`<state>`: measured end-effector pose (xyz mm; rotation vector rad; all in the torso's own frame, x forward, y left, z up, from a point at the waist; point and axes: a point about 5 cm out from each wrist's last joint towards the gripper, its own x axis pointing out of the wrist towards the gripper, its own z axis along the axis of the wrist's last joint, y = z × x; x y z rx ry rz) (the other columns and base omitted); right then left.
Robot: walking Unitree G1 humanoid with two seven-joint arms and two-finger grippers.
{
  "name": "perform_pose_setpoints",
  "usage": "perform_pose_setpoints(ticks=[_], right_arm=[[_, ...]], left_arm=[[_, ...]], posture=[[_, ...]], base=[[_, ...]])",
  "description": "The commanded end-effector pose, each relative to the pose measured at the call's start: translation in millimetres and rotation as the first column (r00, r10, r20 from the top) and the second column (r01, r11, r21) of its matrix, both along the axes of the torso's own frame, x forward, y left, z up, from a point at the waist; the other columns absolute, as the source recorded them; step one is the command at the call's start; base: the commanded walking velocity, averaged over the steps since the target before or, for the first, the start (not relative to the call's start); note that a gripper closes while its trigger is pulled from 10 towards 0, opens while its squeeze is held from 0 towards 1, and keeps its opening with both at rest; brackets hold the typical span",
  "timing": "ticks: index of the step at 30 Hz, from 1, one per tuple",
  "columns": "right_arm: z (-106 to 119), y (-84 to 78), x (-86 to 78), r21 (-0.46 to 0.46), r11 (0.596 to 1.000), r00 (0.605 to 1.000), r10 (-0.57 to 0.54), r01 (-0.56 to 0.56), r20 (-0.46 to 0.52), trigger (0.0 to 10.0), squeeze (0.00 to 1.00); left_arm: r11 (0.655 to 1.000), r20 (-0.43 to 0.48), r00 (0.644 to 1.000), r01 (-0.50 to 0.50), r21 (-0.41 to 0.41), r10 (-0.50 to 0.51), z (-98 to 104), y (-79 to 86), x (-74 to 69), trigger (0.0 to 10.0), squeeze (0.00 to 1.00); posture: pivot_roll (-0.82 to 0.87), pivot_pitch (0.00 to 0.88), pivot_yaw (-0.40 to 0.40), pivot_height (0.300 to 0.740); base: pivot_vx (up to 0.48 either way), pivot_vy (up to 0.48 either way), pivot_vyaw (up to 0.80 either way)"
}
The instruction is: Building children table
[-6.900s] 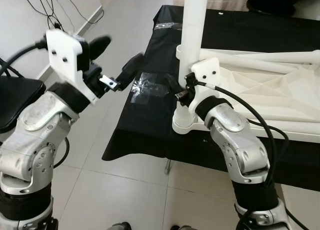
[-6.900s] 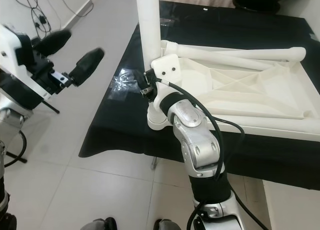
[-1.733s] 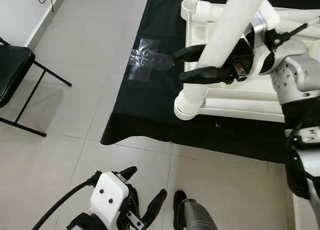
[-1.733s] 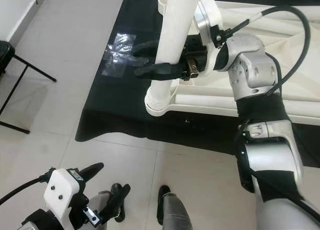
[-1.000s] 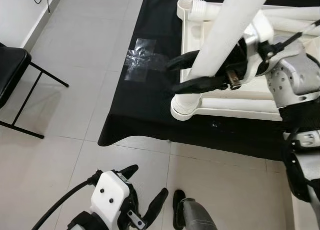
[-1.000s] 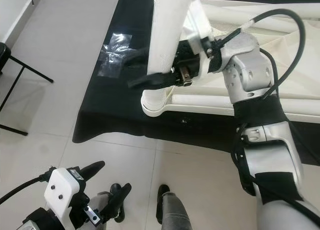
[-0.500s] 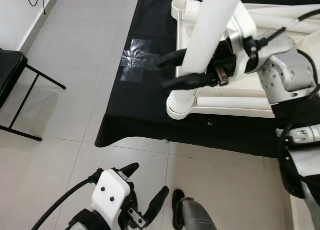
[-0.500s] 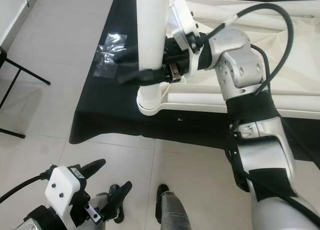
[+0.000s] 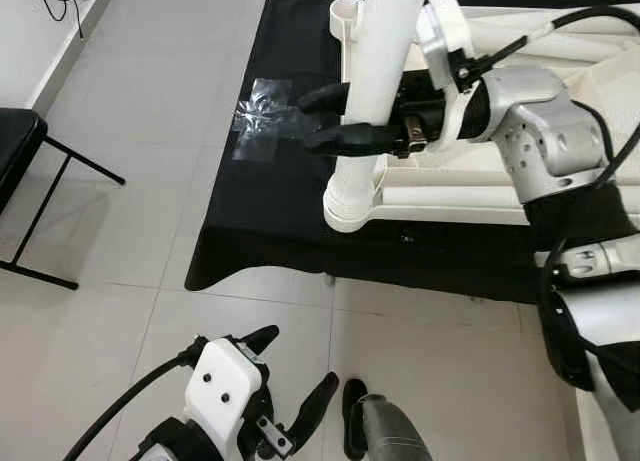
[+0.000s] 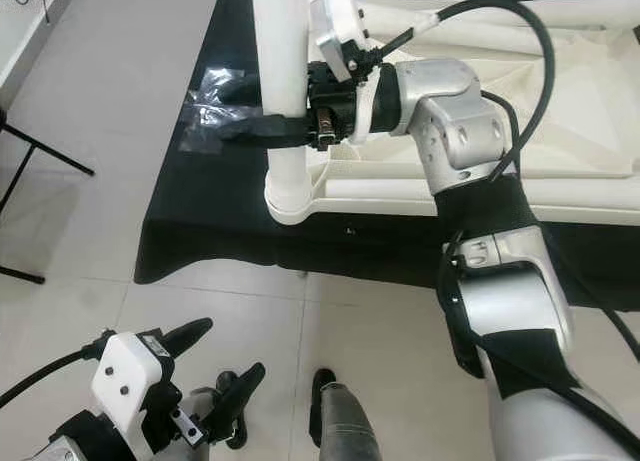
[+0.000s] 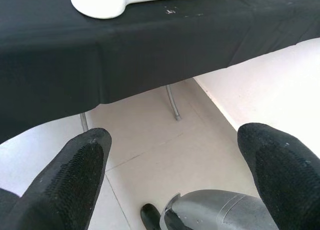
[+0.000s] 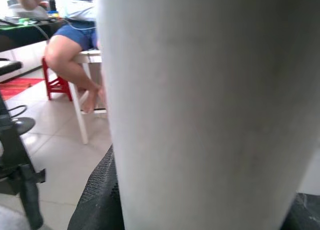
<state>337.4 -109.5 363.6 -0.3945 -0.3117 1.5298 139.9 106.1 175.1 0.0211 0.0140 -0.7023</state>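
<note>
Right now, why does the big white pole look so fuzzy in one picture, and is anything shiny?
In the right wrist view the round white plastic table leg sits so close to the camera that it is out of focus, held between the right tool's black fingers. In the left eye view the crinkled clear tape patch on the black tablecloth catches glare.

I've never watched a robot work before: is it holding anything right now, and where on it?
The right gripper clasps the upright white plastic table leg partway up its shaft, above the corner socket. The left gripper, fingers apart, holds nothing.
</note>
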Motion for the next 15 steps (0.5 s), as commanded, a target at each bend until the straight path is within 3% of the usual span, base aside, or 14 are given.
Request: perform_pose_setpoints(ticks=[1, 11, 15], right_arm=[[-15, -5.1, 8.8, -0.017, 0.994, 0.994, -0.105, 0.105, -0.036, 10.0, 0.00], [-20, -12.3, 14.3, 0.020, 0.972, 0.972, -0.233, 0.234, -0.044, 10.0, 0.00], [-28, -18.2, 7.7, 0.045, 0.944, 0.944, -0.325, 0.327, -0.057, 10.0, 0.00]], left_arm=[[1.000, -0.029, 1.000, -0.001, 0.005, 0.001, -6, -0.6, -1.7, 10.0, 0.00], [1.000, -0.028, 1.000, 0.000, 0.003, 0.001, -7, -0.8, -0.4, 10.0, 0.00], [1.000, -0.026, 1.000, -0.002, 0.004, 0.002, -8, -1.0, 0.8, 10.0, 0.00]], posture=[[0.05, 0.424, -0.032, 0.740], [0.05, 0.421, -0.030, 0.740], [0.04, 0.417, -0.041, 0.740]], base=[[0.000, 0.000, 0.00], [0.000, 0.000, 0.00], [0.000, 0.000, 0.00]])
